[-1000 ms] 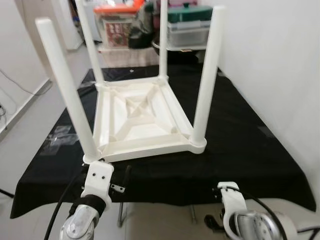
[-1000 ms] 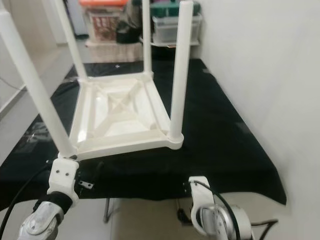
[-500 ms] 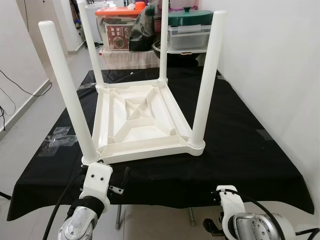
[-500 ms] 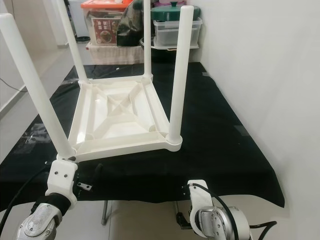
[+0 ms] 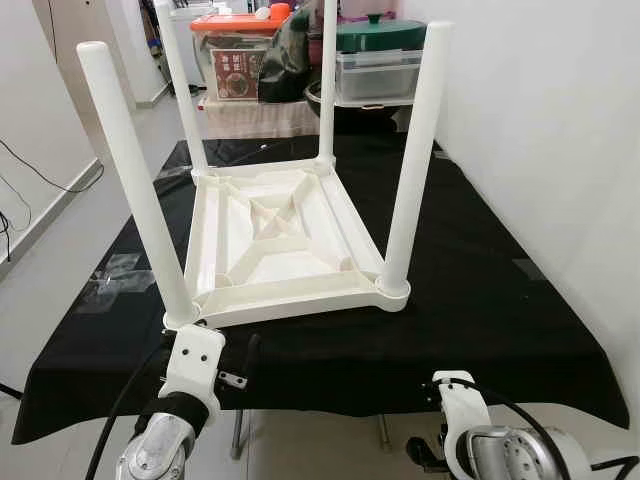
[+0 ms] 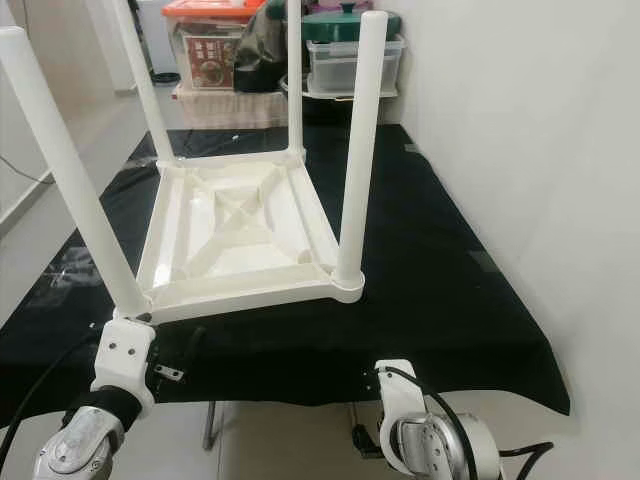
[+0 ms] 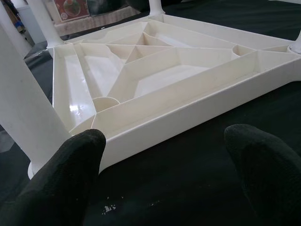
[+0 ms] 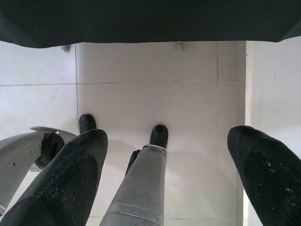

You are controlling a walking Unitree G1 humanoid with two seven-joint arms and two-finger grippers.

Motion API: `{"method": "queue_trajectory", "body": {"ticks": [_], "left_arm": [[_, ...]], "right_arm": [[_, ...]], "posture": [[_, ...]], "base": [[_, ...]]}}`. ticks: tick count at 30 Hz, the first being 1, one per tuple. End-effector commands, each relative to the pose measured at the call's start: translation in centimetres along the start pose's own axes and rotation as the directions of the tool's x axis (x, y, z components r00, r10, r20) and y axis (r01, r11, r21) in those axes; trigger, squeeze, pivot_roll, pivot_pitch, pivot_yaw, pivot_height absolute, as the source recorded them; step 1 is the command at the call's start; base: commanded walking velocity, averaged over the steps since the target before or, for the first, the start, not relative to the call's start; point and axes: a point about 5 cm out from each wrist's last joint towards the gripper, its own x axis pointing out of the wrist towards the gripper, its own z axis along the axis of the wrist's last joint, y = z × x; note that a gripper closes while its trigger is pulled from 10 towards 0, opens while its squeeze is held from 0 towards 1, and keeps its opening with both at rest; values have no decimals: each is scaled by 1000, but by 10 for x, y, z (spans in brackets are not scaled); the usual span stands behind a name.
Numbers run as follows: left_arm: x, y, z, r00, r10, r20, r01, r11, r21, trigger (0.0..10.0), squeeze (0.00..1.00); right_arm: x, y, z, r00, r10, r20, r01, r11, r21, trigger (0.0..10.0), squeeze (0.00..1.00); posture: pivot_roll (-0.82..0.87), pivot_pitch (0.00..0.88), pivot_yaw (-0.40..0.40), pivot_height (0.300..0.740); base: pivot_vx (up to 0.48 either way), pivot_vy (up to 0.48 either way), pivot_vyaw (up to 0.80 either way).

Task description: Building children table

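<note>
Presently your left gripper [image 7: 162, 176] stands open and empty, its two black fingers [image 7: 61, 181] spread wide at the bottom of the left wrist frame, just short of the near rim of the table [image 5: 275, 240]. It touches nothing. In the left eye frame that arm sits at lower left, below the near-left leg [image 5: 135, 185].

Your right gripper [image 8: 164, 174] is likewise open and holds nothing. It points down at the floor [image 8: 141, 80], with the robot's own feet between its fingers, and the arm hangs idle at lower right of the eye frames.

Moving outward, the table lies upside down at centre frame on the cloth [image 5: 470, 290], its ribbed underside facing up. All four legs stand upright in the corner sockets: near-left, near-right [image 5: 410, 160], and two at the rear [image 5: 326, 85]. Storage boxes [image 5: 240, 60] sit beyond, at upper centre.

Judgement: leg fitting looks complete, though I cannot tell from these frames whether each leg is fully seated. The step in hand appears to be checking or preparing to turn the table upright.

The next move calls for both arms. Bring the right gripper up to the near-right leg, close the left on the near-left leg or rim, and lift evenly. Watch the tall legs for tipping and the cloth for dragging.
</note>
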Motion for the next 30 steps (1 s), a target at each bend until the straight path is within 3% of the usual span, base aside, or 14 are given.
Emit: {"method": "queue_trajectory", "body": {"ticks": [1,22,23,26,30], "left_arm": [[0,1,-1,1000,5,-1,-5,1000,4,10000,0],[0,1,-1,1000,5,-1,-5,1000,4,10000,0],[0,1,-1,1000,5,-1,-5,1000,4,10000,0],[11,-5,-10,1000,23,-11,-24,997,-80,10000,0],[12,-4,-10,1000,21,-12,-22,997,-77,10000,0]], "right_arm": [[-33,-2,72,655,-35,755,-49,995,89,10000,0],[-33,-2,72,655,-35,755,-49,995,89,10000,0],[-33,-2,72,656,-36,754,-49,995,90,10000,0],[-33,-6,81,641,-20,767,9,1000,19,10000,0],[-33,-5,81,641,-22,768,8,1000,22,10000,0]], "posture": [[-11,110,-30,740],[-11,110,-30,740],[-11,0,0,740],[-47,0,0,740],[-49,0,0,740]], "base": [[0,0,0],[0,0,0],[0,0,0],[0,0,0],[0,0,0]]}}
